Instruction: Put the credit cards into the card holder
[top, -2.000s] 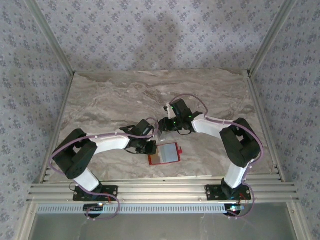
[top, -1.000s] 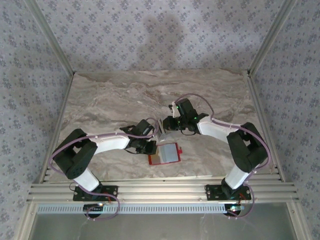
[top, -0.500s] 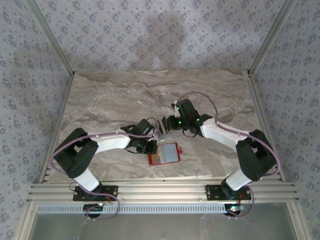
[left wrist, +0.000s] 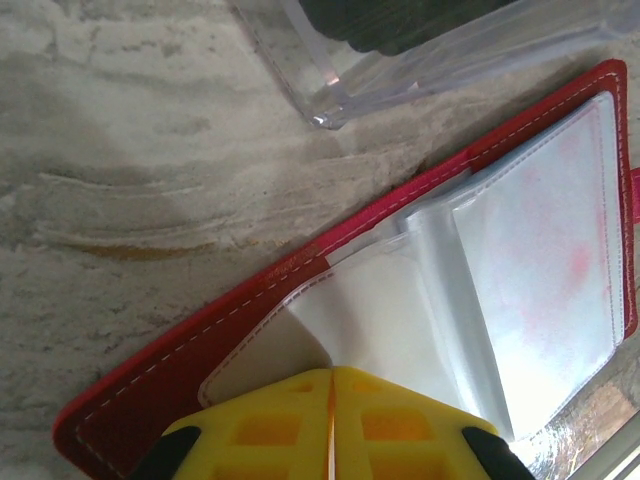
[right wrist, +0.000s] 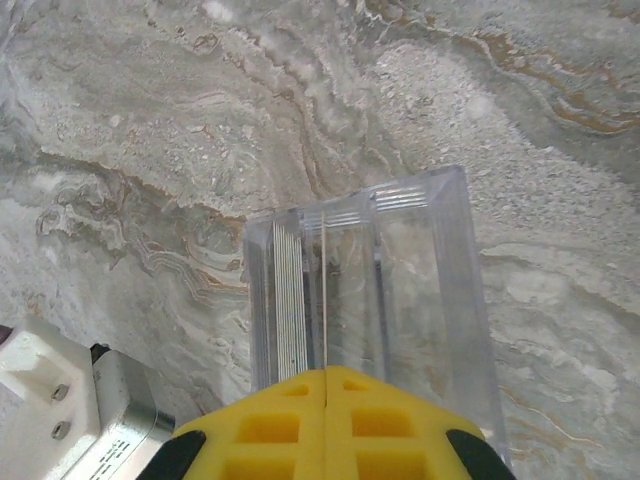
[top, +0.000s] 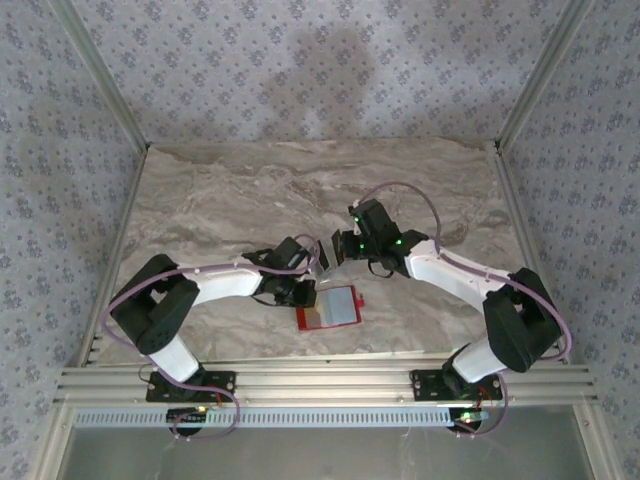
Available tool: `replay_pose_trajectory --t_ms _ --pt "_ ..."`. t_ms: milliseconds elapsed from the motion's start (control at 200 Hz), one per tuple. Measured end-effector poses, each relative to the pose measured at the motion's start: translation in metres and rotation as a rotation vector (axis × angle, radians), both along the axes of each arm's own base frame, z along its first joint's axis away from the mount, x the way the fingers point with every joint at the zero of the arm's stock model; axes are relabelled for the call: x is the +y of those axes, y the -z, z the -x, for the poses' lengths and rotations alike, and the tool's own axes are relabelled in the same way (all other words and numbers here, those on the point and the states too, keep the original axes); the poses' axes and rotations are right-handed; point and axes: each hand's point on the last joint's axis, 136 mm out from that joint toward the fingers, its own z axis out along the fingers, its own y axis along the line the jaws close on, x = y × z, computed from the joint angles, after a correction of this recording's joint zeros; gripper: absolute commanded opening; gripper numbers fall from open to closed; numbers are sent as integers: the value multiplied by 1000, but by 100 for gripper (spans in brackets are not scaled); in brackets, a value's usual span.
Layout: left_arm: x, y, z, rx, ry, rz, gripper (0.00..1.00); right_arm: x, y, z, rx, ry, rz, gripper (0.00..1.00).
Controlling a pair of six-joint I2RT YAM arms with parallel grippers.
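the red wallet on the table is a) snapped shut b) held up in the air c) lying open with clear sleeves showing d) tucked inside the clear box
c: the red wallet lies spread open on the table, with its clear sleeves fanned out inside.

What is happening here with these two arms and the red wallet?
Two robot arms work over a marble table. The left gripper is shut on a clear inner sleeve of the open red card holder, which lies on the table. The right gripper is shut on a dark card above a clear plastic box just beyond the holder. Dark credit cards seem to sit inside that box. None is in the sleeves that show.
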Motion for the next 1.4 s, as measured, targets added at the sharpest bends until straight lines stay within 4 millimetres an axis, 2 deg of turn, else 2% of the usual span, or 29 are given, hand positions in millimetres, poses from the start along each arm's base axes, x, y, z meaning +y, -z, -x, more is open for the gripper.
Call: replay_pose_trajectory --t_ms 450,839,1114,1254,1399 --pt "-3 0 -1 7 4 5 8 -19 8 0 -3 157 86 0" --pt "-7 1 -2 17 8 14 7 -16 -2 10 -59 265 103 0" --pt "-8 1 -2 22 11 18 7 -7 -17 26 -93 240 96 0" --pt "-8 1 -2 22 11 18 7 -4 -30 42 -123 195 64 0" --pt "-9 1 -2 23 11 19 7 -6 -27 60 -114 126 29 0"
